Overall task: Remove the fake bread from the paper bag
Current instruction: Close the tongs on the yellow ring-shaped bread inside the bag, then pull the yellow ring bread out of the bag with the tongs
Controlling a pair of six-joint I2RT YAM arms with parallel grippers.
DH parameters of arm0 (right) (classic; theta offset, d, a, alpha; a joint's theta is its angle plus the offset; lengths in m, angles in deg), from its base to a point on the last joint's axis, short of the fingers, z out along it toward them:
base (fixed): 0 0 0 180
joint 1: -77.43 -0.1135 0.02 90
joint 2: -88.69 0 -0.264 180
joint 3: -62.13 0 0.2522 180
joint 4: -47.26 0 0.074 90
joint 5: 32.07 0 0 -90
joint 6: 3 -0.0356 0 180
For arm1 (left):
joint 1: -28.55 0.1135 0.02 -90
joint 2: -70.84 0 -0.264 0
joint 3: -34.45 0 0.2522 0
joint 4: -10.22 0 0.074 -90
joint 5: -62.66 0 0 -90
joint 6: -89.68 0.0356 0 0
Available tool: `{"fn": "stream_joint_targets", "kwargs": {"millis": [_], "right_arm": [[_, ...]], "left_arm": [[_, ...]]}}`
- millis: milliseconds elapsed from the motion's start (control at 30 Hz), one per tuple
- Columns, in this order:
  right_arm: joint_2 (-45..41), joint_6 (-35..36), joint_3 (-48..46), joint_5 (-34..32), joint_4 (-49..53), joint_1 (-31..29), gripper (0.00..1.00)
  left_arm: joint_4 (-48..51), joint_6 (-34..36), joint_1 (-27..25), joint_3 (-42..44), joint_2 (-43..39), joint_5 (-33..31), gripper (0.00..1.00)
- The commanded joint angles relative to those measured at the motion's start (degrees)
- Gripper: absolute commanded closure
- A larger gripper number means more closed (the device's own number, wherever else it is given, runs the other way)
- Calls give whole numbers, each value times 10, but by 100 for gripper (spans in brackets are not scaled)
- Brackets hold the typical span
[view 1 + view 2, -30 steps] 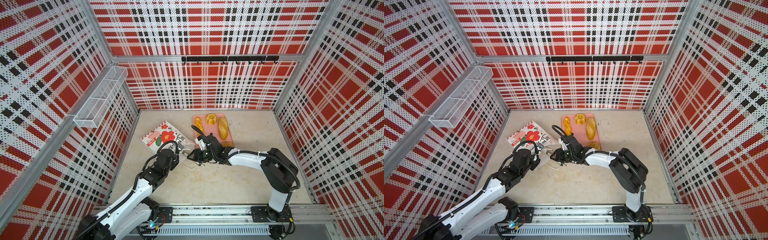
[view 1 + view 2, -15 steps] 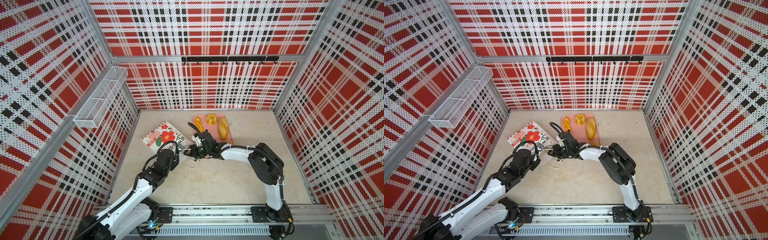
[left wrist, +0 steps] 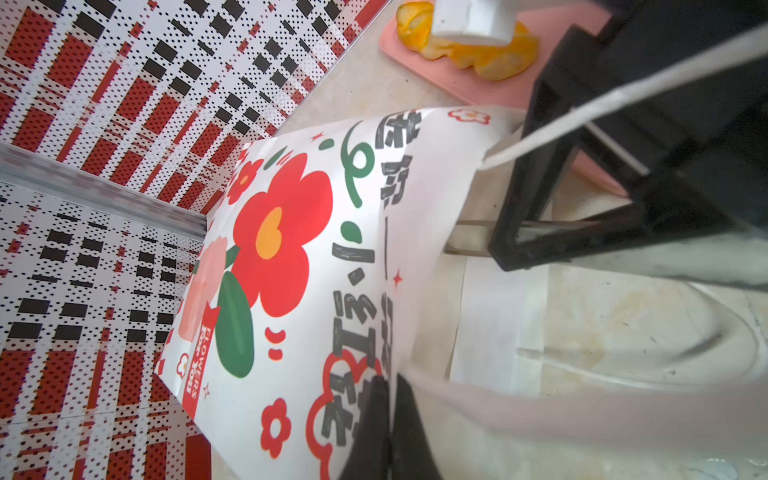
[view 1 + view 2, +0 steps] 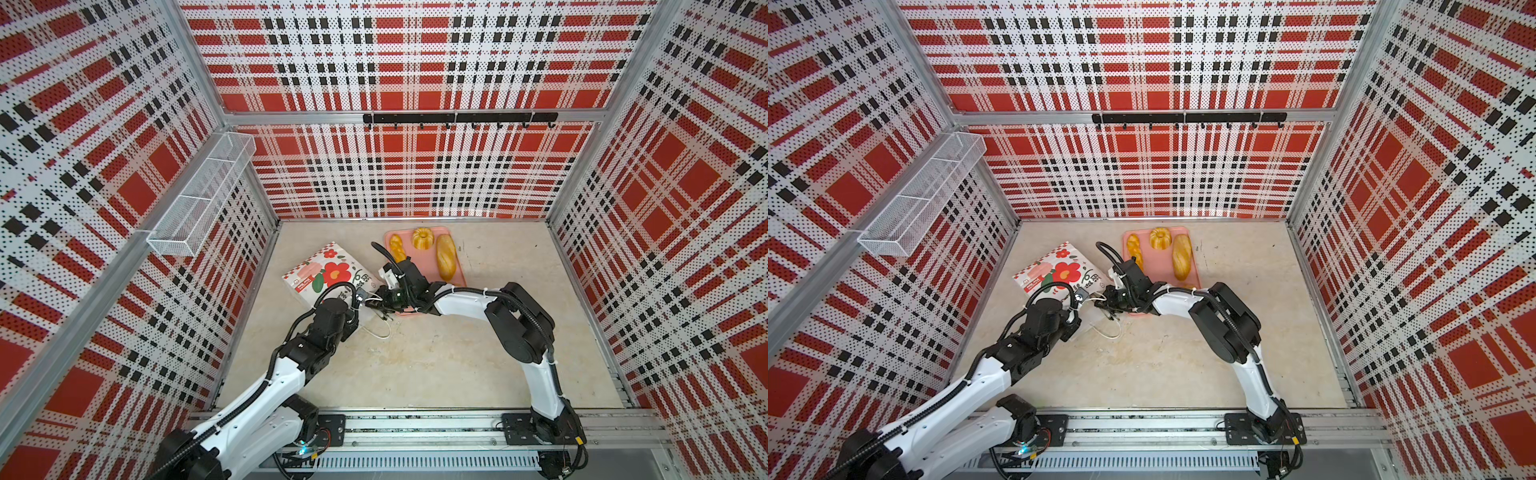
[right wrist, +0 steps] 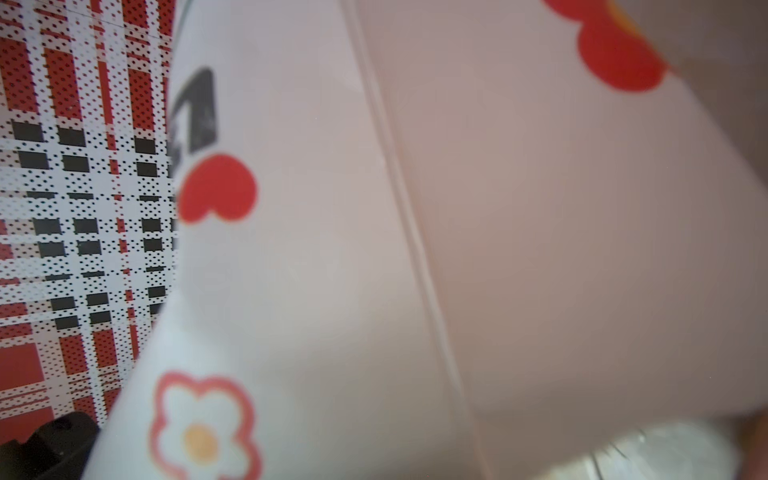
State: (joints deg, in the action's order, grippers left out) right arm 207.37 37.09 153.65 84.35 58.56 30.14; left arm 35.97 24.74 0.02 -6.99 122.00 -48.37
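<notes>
The white paper bag (image 4: pixel 328 270) (image 4: pixel 1059 270) with red flowers lies on its side, its mouth towards the front. My left gripper (image 3: pixel 386 415) (image 4: pixel 360 300) is shut on the bag's rim. My right gripper (image 4: pixel 376 305) (image 4: pixel 1104 305) is at the bag's mouth, shut. The right wrist view is filled by blurred bag paper (image 5: pixel 332 249), so what the gripper holds, if anything, is hidden. On the pink tray (image 4: pixel 426 262) lie four fake breads: a braid (image 4: pixel 397 247) (image 3: pixel 478 54), a fluted ring (image 4: pixel 423 238), a long loaf (image 4: pixel 446 257) and one at the near end, mostly hidden by my right arm. The bag's inside is hidden.
A white cord handle (image 4: pixel 380 332) loops on the floor in front of the bag; another cord (image 3: pixel 582 116) is stretched across the right gripper. A white wire basket (image 4: pixel 199 199) hangs on the left wall and a black hook rail (image 4: pixel 457 118) on the back wall.
My right gripper has moved left from the tray's near end to the bag's mouth and has shut. My left gripper has kept its hold on the bag's rim.
</notes>
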Motion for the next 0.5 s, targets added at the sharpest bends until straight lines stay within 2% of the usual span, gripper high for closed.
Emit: {"fn": "stream_joint_targets", "kwargs": {"millis": [0, 133, 467], "right_arm": [[-87, 36, -33, -37, 31, -9, 95], [-160, 66, -84, -84, 94, -22, 100], [-307, 93, -167, -140, 213, -47, 100]], "left_arm": [[-8, -11, -6, -14, 4, 2, 100], [-6, -19, -6, -22, 10, -1, 100], [7, -21, 1, -47, 17, -13, 100]]}}
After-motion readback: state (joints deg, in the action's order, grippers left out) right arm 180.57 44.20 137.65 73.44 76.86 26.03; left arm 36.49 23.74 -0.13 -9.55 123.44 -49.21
